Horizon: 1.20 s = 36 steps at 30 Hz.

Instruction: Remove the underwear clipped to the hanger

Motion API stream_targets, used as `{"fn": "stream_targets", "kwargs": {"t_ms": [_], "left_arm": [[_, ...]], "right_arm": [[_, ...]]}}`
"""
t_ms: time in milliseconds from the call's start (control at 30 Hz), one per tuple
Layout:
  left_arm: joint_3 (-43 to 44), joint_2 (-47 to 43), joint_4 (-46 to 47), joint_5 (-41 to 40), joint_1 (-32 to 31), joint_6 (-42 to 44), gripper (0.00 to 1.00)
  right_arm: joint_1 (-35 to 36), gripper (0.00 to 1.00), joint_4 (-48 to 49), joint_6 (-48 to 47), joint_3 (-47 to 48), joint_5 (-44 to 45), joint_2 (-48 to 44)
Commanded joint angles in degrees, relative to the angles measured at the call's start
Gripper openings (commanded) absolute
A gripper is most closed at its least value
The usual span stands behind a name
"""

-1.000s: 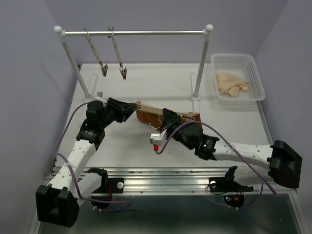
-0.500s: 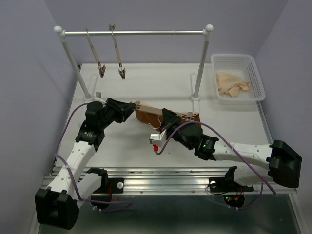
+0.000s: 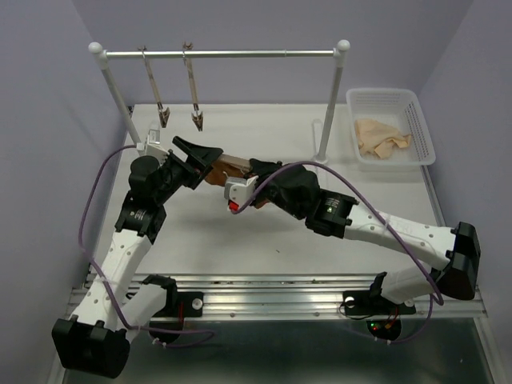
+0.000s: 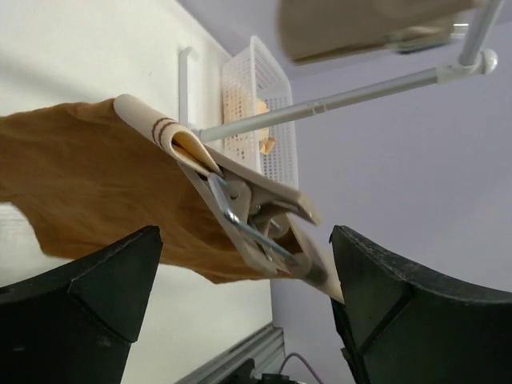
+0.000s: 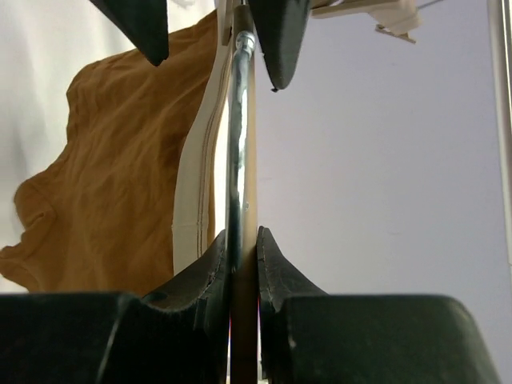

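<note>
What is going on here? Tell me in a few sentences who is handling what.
Two robot arms are working on a wooden hanger with brown underwear clipped to it. The right gripper is shut on the hanger's bar. The left gripper is open, with a finger on either side of the clip at one end of the hanger and not yet squeezing it. The underwear is not yet free.

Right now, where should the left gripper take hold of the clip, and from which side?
Probably pinch the clip by its two splayed tails, which point at the open left gripper; come in from the hanger end, one finger per tail.
</note>
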Motion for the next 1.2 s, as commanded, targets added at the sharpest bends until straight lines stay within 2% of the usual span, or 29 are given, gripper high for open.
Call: {"fn": "stream_targets", "kwargs": {"t_ms": [0, 433, 600, 700, 800, 833, 867, 1000, 1067, 1167], "left_arm": [[3.58, -4.70, 1.05, -3.32, 0.01, 7.99, 0.99], [7.80, -6.47, -1.51, -7.10, 0.01, 15.97, 0.99], [9.29, -4.97, 6.48, -2.36, 0.01, 31.52, 0.99], [10.88, -4.01, 10.88, 5.10, 0.01, 42.68, 0.99], [13.51, -1.55, 9.04, 8.96, 0.19, 46.65, 0.99], [14.13, 0.29, 9.13, 11.33, 0.36, 46.92, 0.99], [14.13, 1.44, 10.43, 11.88, 0.63, 45.71, 0.99], [16.15, 9.86, 14.82, 33.87, 4.05, 36.14, 0.99], [14.75, 11.02, 20.69, 38.14, 4.76, 28.78, 0.99], [10.81, 10.42, 21.43, 39.13, 4.94, 26.63, 0.99]], "right_arm": [[0.61, 0.01, -10.90, 14.48, 9.02, 1.71, 1.39], [0.61, 0.01, -12.92, 50.94, 6.83, 6.81, -1.76], [-0.44, 0.01, -18.20, 62.39, 7.62, -1.52, -4.67], [-1.24, 0.01, -21.97, 66.95, 7.71, -6.89, -6.34], [-4.48, 0.01, -23.12, 67.24, 6.31, -10.93, -9.32], [-5.53, 0.01, -23.65, 67.06, 6.22, -15.73, -9.85], [-6.68, 0.01, -24.26, 66.36, 6.30, -18.48, -10.12], [-11.59, 0.01, -24.71, 61.18, 6.74, -29.29, -10.39], [-13.10, 0.01, -24.62, 55.22, 6.31, -39.30, -10.21], [-16.87, 0.01, -23.66, 46.86, 4.72, -53.10, -10.21]]}}
